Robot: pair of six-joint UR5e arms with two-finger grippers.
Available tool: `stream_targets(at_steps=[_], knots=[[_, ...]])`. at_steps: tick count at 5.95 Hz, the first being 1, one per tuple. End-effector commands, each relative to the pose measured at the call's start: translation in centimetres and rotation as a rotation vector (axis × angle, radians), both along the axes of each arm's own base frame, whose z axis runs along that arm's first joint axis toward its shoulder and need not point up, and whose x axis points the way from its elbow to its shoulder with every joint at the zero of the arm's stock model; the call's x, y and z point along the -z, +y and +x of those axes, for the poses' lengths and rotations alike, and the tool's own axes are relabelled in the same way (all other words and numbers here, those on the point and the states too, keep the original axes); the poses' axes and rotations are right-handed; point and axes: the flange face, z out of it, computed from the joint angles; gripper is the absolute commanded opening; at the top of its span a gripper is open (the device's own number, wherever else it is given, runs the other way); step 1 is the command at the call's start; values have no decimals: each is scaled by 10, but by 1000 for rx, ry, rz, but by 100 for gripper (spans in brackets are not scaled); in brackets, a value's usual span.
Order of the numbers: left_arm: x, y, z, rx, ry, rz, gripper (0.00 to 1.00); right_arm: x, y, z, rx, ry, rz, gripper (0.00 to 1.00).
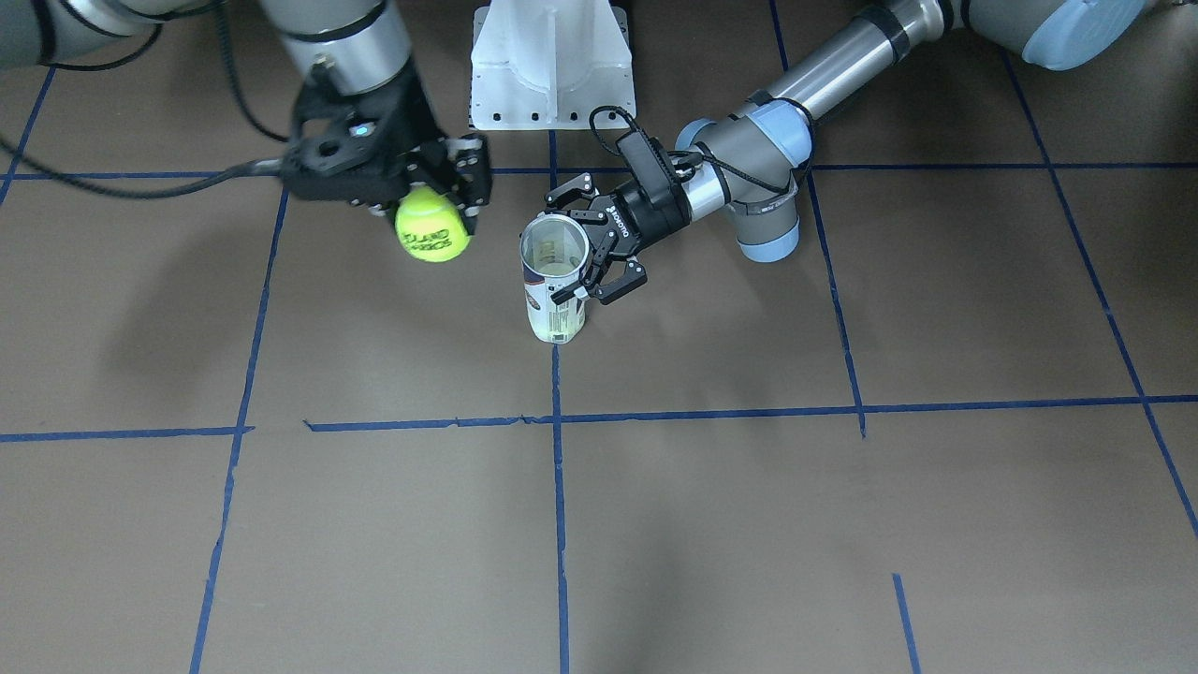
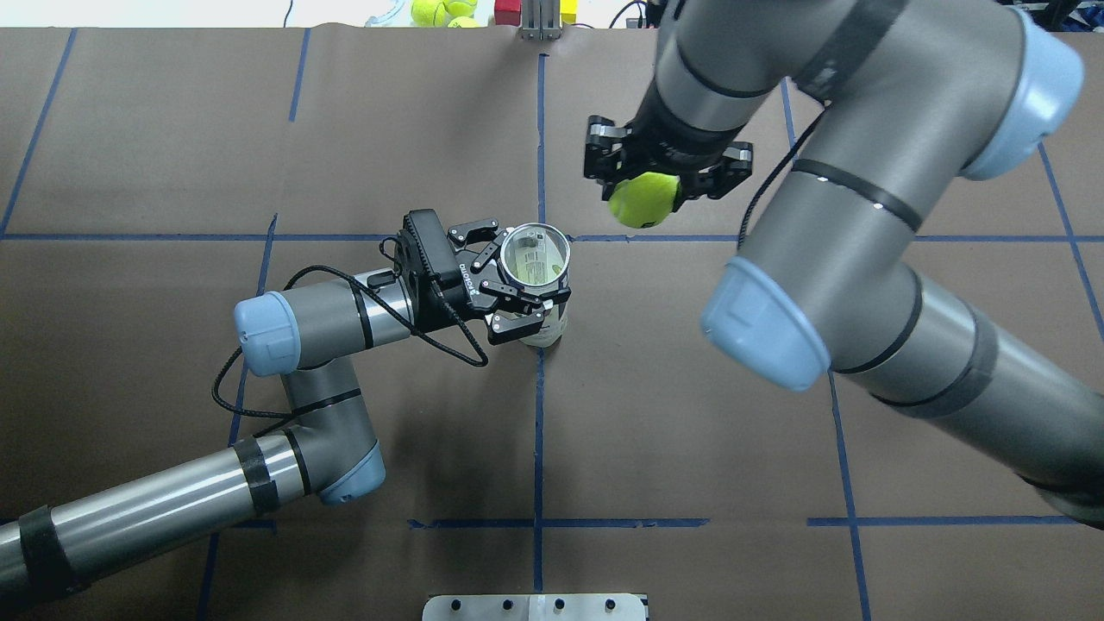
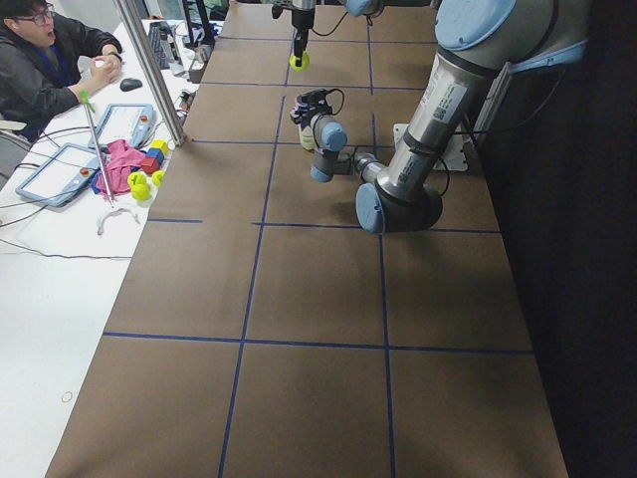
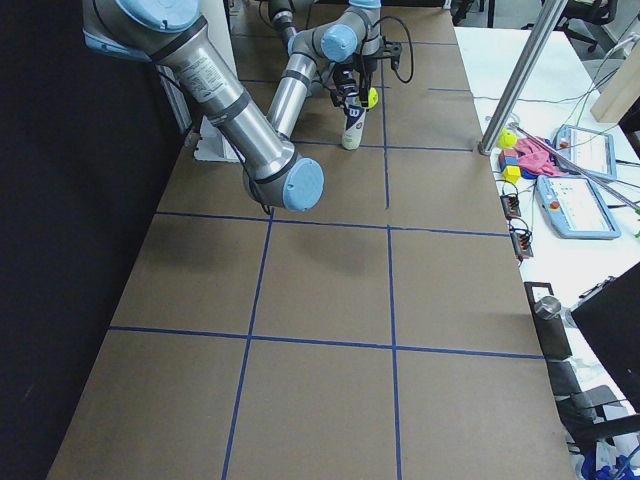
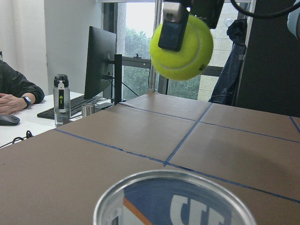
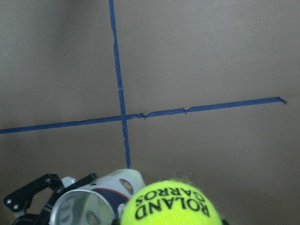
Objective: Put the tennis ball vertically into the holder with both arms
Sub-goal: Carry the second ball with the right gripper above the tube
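Observation:
The tennis ball is neon yellow-green with black "ROLAND GARROS" print. My right gripper is shut on it and holds it in the air. The ball also shows in the overhead view and in both wrist views. The holder is a clear can with a white and navy label. It stands upright on the table with its open mouth up. My left gripper is shut around its upper part from the side. The ball is higher than the can's rim and off to one side of it.
The white pedestal base stands at the robot's edge of the table. Blue tape lines cross the brown table top. Beyond the far edge are spare tennis balls, coloured blocks, a metal pole and a seated operator.

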Motion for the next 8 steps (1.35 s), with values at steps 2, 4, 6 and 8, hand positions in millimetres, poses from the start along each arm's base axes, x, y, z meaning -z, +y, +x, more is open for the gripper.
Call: stream_targets(at_steps=[2, 4, 6, 8], knots=[[0, 0, 1, -1, -1, 0, 84, 58, 2, -54, -44, 24, -32, 3], [0, 0, 1, -1, -1, 0, 84, 60, 9, -62, -38, 27, -22, 8], [-1, 1, 0, -1, -1, 0, 84, 55, 13, -66, -31, 35, -23, 31], [-1, 0, 0, 0, 0, -1, 84, 55, 13, -66, -35, 37, -14, 100]])
